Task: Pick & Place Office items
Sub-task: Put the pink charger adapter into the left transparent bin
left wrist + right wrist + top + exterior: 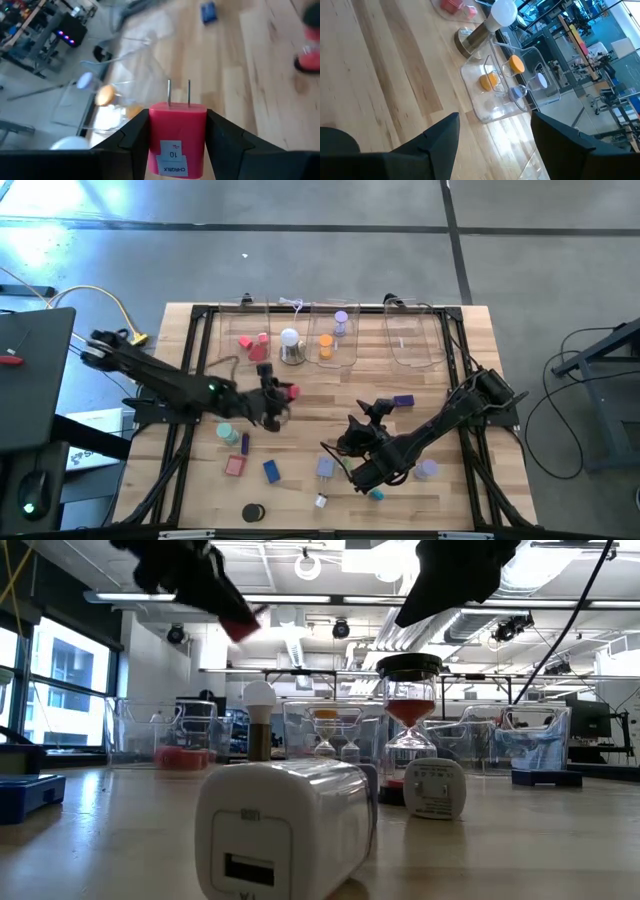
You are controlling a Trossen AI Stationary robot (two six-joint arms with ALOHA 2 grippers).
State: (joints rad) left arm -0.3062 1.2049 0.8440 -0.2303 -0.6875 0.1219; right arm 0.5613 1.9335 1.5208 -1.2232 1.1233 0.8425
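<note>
A red plug-in charger (176, 135) with two metal prongs is held in my left gripper (177, 114), high above the table's middle (283, 393) and near the low view's top left (238, 620). My right gripper (495, 140) stands open and empty above the table's middle right (368, 416). More office items lie on the near half: a teal disc (226, 432), a pink square (235, 465), a blue block (271, 471), a black disc (253, 511), a lavender charger (326, 468) and a purple block (403, 400). My left gripper pinches the red charger's two opposite sides (154, 130) between its two fingers. The fingers come from the table's left, slanting a little downward. The charger is lifted clear of the table, its prongs (178, 92) pointing forward, away from the gripper.
Three clear bins line the far edge: the left (240, 330) with red pieces (250, 343), the middle (330, 335) with an orange hourglass (325, 345) and a purple one (341, 322), and the right one (415, 340). A white dome on a silvery base (291, 345) stands between them.
</note>
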